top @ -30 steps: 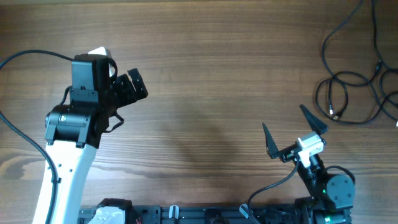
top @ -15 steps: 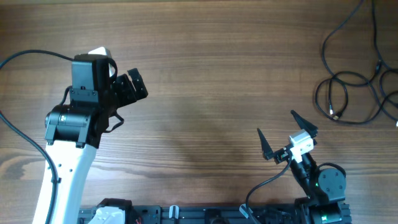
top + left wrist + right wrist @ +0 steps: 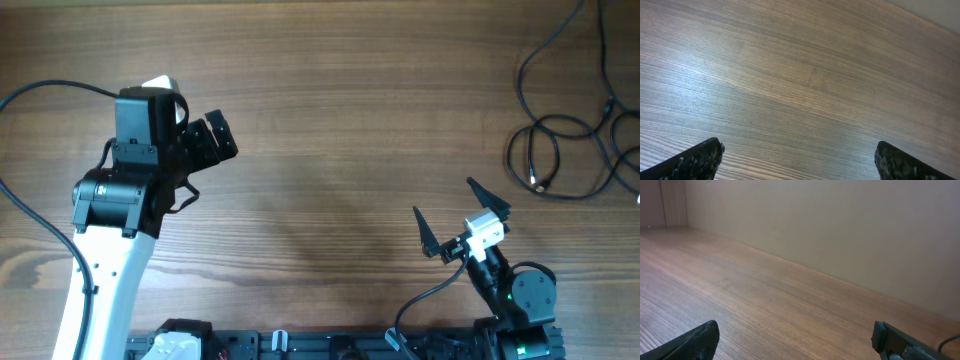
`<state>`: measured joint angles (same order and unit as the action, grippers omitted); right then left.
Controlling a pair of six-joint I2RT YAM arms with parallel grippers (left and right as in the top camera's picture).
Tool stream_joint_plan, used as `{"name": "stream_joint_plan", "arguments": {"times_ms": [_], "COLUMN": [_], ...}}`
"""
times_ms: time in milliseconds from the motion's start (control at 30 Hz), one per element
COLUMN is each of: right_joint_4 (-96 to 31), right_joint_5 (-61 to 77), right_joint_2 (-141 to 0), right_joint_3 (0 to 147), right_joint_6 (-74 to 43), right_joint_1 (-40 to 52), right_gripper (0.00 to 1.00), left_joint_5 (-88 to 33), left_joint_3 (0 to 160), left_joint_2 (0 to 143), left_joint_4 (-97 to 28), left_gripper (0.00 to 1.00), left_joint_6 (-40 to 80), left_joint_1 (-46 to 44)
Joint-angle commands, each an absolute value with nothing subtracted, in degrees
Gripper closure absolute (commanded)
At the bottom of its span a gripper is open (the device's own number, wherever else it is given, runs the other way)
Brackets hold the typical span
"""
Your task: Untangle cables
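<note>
Well apart, cables (image 3: 560, 120) and right pincer (image 3: 443, 196)

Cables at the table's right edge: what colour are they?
The cables are black with shiny metal tips. They show best in the overhead view.

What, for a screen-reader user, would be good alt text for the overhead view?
Thin black cables lie in overlapping loops on the wooden table at the frame's right edge, untouched. The right tool, open, hovers low in the frame, apart from them; the left tool is over bare wood at the left.
</note>
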<state>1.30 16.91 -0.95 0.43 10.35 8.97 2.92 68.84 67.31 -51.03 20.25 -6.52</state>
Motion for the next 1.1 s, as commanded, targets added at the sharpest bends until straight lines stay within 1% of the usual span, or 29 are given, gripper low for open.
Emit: {"name": "stream_joint_plan", "arguments": {"times_ms": [0,133,200,267,367,433,533,800,900,1067], "right_joint_4": [1.48,1.48,1.48,1.48,1.48,1.48,1.48,1.48,1.48,1.48], "right_joint_5": [17.98,17.98,17.98,17.98,17.98,17.98,17.98,17.98,17.98,17.98], "right_joint_2": [-0.21,-0.21,-0.21,-0.21,-0.21,-0.21,-0.21,-0.21,-0.21,-0.25], "right_joint_3": [0.3,0.3,0.3,0.3,0.3,0.3,0.3,0.3,0.3,0.3], "right_joint_6": [9.47,9.45,9.45,9.45,9.43,9.45,9.45,9.45,9.45,9.45], "right_joint_1": [9.37,9.37,9.37,9.37,9.37,9.37,9.37,9.37,9.37,9.37], "right_gripper": [0.0,0.0,0.0,0.0,0.0,0.0,0.0,0.0,0.01,0.0], "left_joint_5": [4.58,5.45,5.45,5.85,4.95,3.51,0.45,-4.36,-4.99,-5.78], "left_joint_3": [69.43,69.43,69.32,68.75,64.42,59.66,47.75,21.26,14.61,10.09], "left_joint_2": [67.57,67.05,64.62,60.34,52.97,48.03,37.6,16.64,11.49,7.09], "left_joint_4": [-51.16,-51.86,-53.01,-54.83,-53.23,-48.51,-36.51,-8.99,-3.14,-1.43], "left_gripper": [0.0,0.0,0.0,0.0,0.0,0.0,0.0,0.0,0.0,0.0], "left_joint_6": [19.27,19.31,19.29,18.57,18.63,18.61,18.59,18.63,18.65,18.63], "left_joint_1": [-6.15,-6.15,-6.09,-5.63,-2.94,-0.95,1.56,1.76,1.72,1.72]}}
